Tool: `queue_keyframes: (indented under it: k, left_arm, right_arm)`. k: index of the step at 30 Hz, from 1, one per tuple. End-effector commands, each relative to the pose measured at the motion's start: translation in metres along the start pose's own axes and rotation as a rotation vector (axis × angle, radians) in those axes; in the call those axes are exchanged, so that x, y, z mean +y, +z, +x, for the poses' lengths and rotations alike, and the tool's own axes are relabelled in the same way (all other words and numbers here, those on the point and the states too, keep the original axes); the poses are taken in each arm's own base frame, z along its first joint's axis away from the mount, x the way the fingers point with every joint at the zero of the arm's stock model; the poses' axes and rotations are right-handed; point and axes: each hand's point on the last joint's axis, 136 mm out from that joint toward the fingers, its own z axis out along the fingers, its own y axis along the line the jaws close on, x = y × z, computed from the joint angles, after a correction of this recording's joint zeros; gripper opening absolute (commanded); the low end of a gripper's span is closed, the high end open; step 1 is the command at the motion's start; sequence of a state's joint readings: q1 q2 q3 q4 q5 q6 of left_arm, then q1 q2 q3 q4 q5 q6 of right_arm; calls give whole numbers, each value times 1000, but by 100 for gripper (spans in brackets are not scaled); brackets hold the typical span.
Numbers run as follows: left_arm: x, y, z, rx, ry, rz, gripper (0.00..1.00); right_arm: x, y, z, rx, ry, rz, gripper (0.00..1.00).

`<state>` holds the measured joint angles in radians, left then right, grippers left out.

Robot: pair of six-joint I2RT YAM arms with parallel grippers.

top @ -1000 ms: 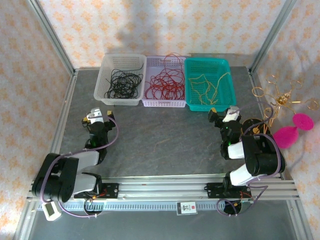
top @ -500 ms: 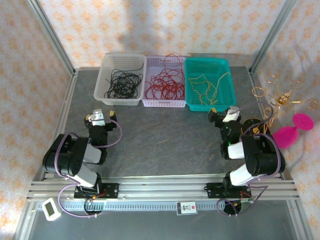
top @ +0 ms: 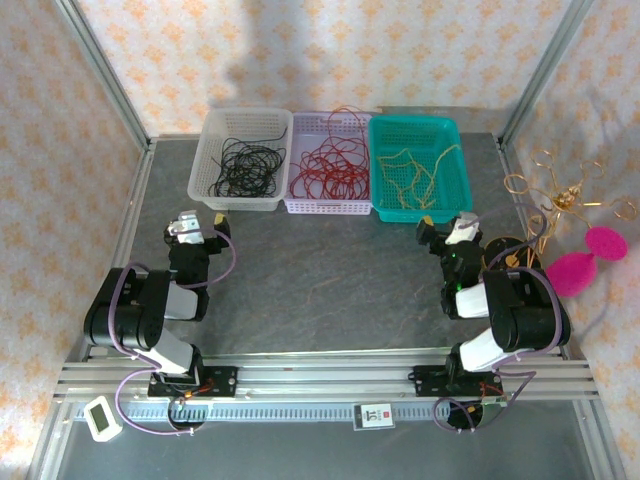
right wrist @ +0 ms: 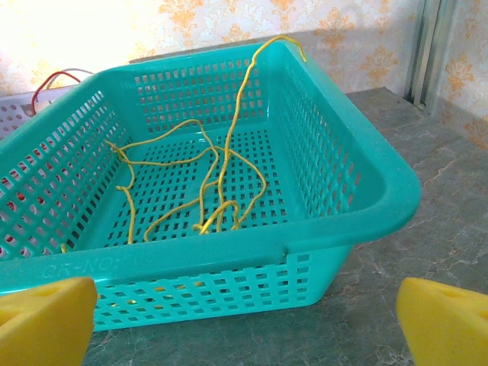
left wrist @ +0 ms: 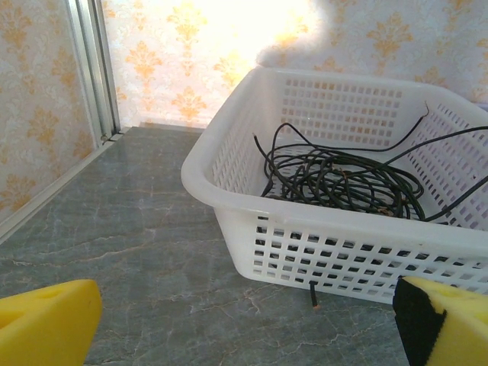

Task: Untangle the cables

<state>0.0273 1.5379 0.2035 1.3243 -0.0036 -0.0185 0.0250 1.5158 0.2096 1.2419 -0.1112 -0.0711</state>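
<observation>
From above, the left arm has swung its elbow toward the baskets over the last second. The left gripper (top: 190,228) has hardly shifted and sits on the near side of the lilac basket (top: 325,207), off to its left. The right gripper (top: 447,228), near-right of that basket, has not moved. The red cables (top: 330,168) lie inside the lilac basket. The black cables (top: 245,165) lie in the white basket (top: 205,195) against its left side, and the yellow cables (top: 415,170) in the teal basket (top: 420,213) against its right. None has stirred.

In the left wrist view the yellow fingertips (left wrist: 46,324) stand wide apart with nothing between them, facing the white basket. One black end pokes through its near wall.

The right wrist view shows the right fingertips (right wrist: 46,320) equally spread and empty before the teal basket, with a red loop showing over the lilac basket's rim beyond.

With the colours separated, the sorting looks finished. Whether any strand within a heap is knotted is hard to tell.
</observation>
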Motion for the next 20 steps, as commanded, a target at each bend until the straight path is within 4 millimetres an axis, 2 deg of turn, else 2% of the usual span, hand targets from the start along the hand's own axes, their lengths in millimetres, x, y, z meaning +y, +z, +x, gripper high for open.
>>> queue_keyframes:
  k: [1,20]
  left_arm:
    - [-3,2,-4,-8,-17,20,100]
    - [-3,2,-4,-7,-15,18,100]
  right_arm:
    - [-4,3,-6,-17,16,22,100]
    - [-5,4,-6,-14,18,21,100]
